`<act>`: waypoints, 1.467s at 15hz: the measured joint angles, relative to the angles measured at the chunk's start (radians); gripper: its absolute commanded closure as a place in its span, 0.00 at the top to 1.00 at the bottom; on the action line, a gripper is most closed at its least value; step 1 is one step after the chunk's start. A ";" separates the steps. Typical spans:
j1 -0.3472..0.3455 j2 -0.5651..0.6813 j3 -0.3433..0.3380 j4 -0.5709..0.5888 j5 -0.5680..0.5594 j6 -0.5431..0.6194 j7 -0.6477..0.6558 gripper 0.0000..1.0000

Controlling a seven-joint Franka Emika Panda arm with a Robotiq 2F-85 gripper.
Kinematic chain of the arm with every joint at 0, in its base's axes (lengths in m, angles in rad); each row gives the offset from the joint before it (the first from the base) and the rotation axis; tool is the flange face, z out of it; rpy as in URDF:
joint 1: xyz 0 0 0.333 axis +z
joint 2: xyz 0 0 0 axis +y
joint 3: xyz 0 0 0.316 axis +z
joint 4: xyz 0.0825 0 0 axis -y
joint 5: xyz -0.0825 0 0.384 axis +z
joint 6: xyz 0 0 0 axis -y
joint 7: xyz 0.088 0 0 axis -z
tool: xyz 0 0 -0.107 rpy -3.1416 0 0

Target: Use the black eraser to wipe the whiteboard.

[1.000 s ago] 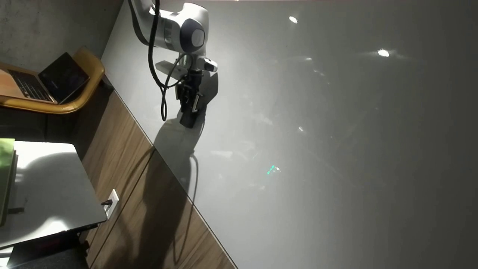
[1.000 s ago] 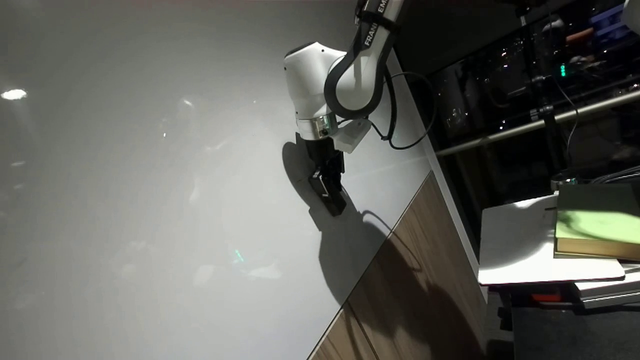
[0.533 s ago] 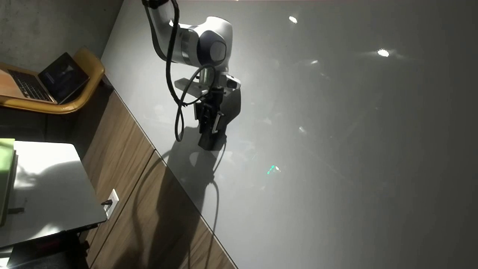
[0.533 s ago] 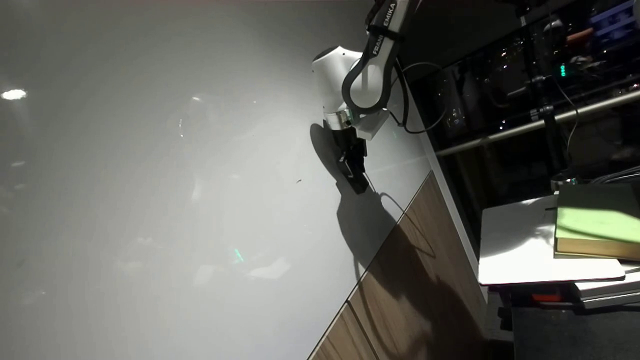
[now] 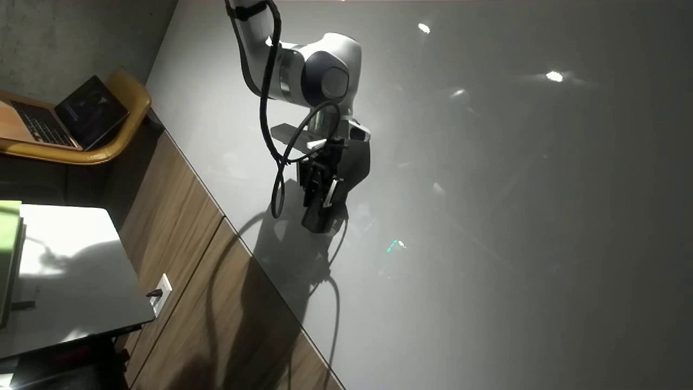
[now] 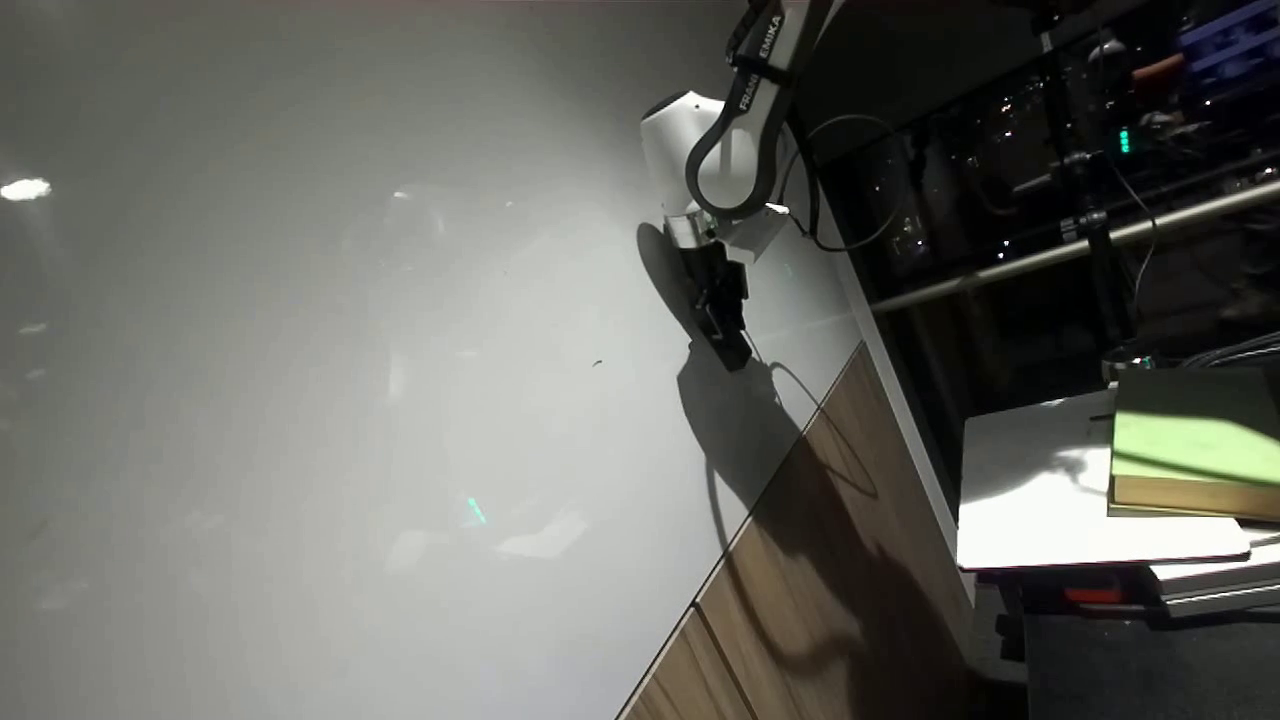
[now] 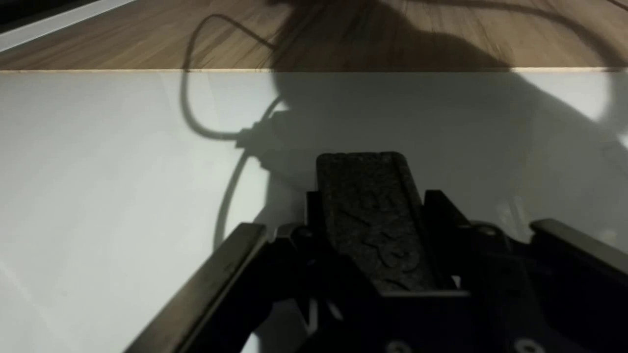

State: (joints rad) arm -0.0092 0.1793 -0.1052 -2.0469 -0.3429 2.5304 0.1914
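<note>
The black eraser [image 7: 370,208] points its long axis toward the wood panelling [image 7: 338,37].

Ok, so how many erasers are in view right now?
1. The black eraser is held between the fingers, with the whiteboard behind it in the wrist view. Another could be hidden behind the robot arm.
</note>
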 measured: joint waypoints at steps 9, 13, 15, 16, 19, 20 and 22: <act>0.139 -0.085 0.142 -0.003 0.027 -0.033 0.147 0.28; 0.183 -0.104 0.196 0.031 0.027 -0.040 0.188 0.28; 0.188 -0.105 0.209 0.039 0.027 -0.042 0.191 0.28; 0.188 -0.105 0.213 0.041 0.027 -0.042 0.191 0.28; 0.188 -0.105 0.217 0.046 0.027 -0.045 0.191 0.28; 0.188 -0.105 0.218 0.049 0.027 -0.049 0.191 0.28; 0.188 -0.103 0.218 0.052 0.023 -0.052 0.191 0.28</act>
State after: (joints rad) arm 0.1789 0.0765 0.1125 -1.9947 -0.3195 2.4782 0.3828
